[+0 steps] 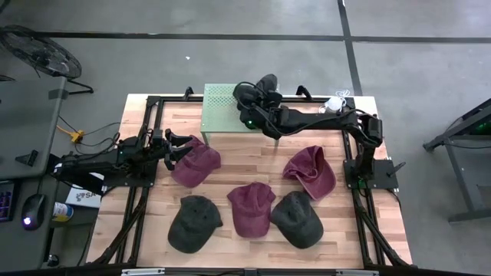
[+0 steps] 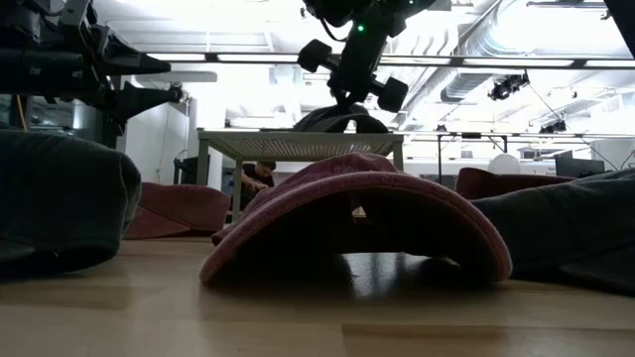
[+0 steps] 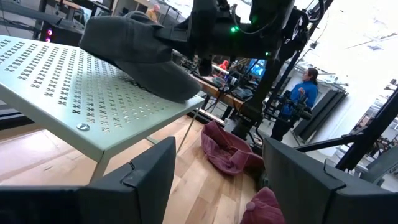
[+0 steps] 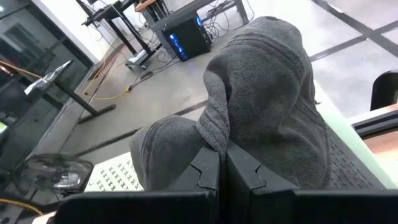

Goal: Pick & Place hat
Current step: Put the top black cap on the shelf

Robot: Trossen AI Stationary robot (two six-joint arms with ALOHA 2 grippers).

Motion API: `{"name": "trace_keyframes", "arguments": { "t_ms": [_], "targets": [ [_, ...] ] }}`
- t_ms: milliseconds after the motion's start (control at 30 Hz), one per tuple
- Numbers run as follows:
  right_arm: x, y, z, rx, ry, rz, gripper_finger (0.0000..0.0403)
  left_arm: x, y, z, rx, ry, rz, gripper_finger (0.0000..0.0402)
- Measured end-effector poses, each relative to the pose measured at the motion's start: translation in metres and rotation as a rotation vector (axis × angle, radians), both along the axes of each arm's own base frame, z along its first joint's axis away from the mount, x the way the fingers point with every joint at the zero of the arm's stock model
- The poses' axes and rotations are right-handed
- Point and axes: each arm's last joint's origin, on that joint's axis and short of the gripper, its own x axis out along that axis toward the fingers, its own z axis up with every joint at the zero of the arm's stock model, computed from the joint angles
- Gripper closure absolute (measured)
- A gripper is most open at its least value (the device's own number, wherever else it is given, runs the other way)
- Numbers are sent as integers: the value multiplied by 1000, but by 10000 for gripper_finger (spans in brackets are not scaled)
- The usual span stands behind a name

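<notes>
A dark grey hat point(image 4: 261, 93) is over the green perforated stand point(image 1: 222, 115) at the table's far middle, with my right gripper point(image 4: 224, 168) shut on it. In the low view that gripper point(image 2: 349, 97) hangs above the stand top point(image 2: 298, 146). Three maroon hats point(image 1: 196, 162) point(image 1: 251, 207) point(image 1: 311, 170) and two more dark grey hats point(image 1: 194, 222) point(image 1: 298, 218) lie flat on the wooden table. My left gripper point(image 1: 180, 150) waits open at the table's left, beside the left maroon hat and touching nothing. My right gripper pinches a bunched fold of the grey hat's cloth point(image 4: 214, 140) between its two shut fingers. It comes slanting down from the table's right side. The hat bulges out beyond the fingers, and in the left wrist view its lower edge point(image 3: 168, 84) lies on the stand's top.
The black frame rails point(image 1: 146, 123) run around the table's edges. A cable bundle and a white object point(image 1: 334, 105) lie at the far right. Bare wood shows between the stand and the hats near the table's middle point(image 1: 245, 161).
</notes>
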Motion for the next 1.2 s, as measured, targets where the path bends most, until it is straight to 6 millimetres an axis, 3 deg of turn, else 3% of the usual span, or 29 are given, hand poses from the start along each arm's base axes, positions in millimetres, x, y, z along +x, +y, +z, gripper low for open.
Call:
{"name": "trace_keyframes", "arguments": {
  "t_ms": [300,800,967,1200],
  "targets": [
    [-2,0,-2,-13,149,48,380,0,0,0,0,0,0,163],
    [1,6,-1,-50,446,243,256,0,0,0,0,0,0,163],
    [1,13,11,-90,577,350,241,0,0,0,0,0,0,163],
    [-13,40,38,-212,864,494,241,0,0,0,0,0,0,163]
  ]
}}
